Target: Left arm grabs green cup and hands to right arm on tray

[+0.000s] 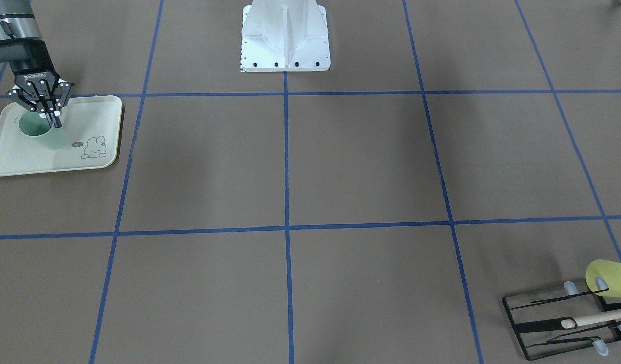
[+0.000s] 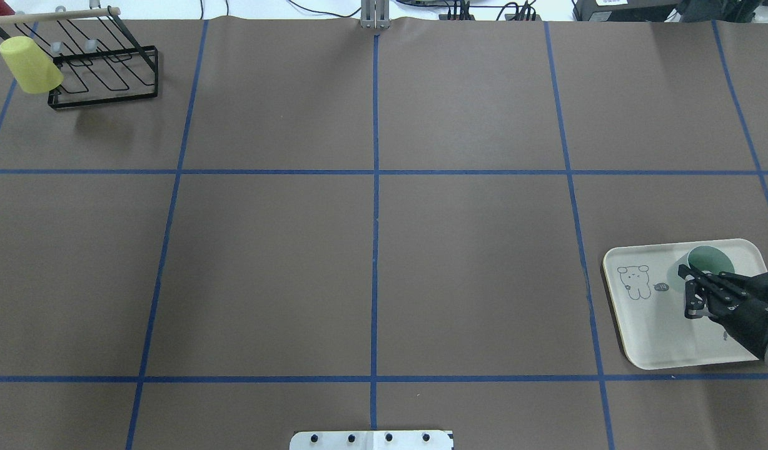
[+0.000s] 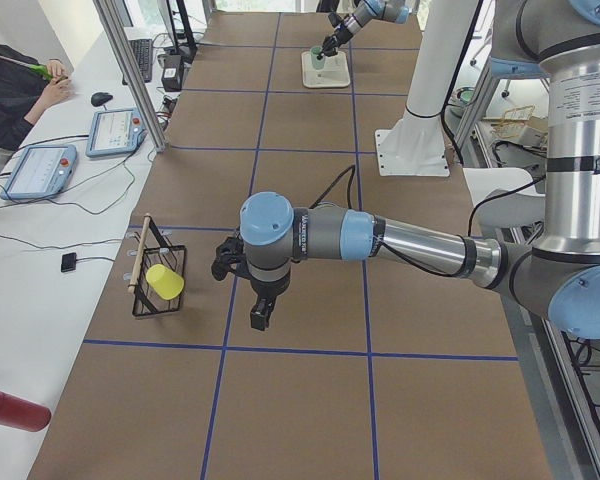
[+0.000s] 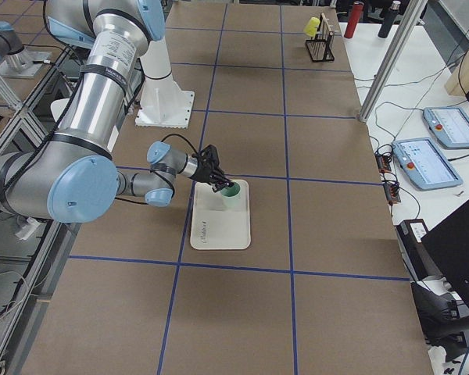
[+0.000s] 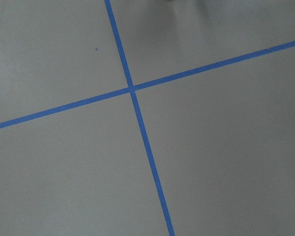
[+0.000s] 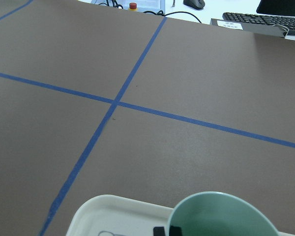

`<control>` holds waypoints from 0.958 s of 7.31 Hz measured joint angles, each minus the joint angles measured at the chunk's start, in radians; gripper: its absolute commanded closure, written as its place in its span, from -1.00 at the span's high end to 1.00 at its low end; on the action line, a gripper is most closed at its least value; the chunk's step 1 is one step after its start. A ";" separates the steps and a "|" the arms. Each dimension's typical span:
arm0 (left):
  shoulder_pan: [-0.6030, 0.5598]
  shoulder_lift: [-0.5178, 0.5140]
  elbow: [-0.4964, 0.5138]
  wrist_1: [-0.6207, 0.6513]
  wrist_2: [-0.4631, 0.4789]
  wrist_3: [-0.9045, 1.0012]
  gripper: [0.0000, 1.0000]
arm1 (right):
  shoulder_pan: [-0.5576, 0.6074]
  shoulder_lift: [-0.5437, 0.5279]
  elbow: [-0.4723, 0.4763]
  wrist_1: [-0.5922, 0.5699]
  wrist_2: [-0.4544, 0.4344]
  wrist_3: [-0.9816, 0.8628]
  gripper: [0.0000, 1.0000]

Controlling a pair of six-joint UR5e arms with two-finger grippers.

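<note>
Well, on the near right the green cup (image 1: pixel 37 130) stands upright on the tray (image 1: pixel 17 162). I judge it light, stiff and slick, best taken by its rim. My right claw (image 1: pixel 54 121) pinches that rim, one finger inside. Farther left, by the rack (image 3: pixel 150 262), hangs the left claw (image 3: pixel 259 318); it is open, though I cannot tell its spread.

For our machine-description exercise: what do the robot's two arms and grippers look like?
Both the left arm and right arm are silver-grey jointed tubes with pale blue joint caps and black cables. The left gripper and right gripper are black, two-fingered; the right one reads Robotiq.
</note>
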 measured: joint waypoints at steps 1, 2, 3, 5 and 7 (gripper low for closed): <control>0.000 0.000 0.000 0.000 0.000 -0.003 1.00 | -0.036 0.001 -0.006 0.000 -0.053 0.032 -0.58; 0.000 -0.001 0.000 0.000 0.000 -0.004 1.00 | -0.064 0.001 -0.013 0.000 -0.094 0.048 -0.38; 0.000 -0.002 0.001 -0.001 0.000 -0.005 1.00 | -0.081 0.005 -0.020 0.000 -0.120 0.054 -0.05; 0.000 -0.003 0.001 -0.001 -0.001 -0.006 1.00 | -0.101 0.025 -0.043 0.001 -0.154 0.059 0.88; 0.000 -0.004 0.002 -0.002 -0.001 -0.008 1.00 | -0.105 0.036 -0.053 0.002 -0.166 0.057 0.98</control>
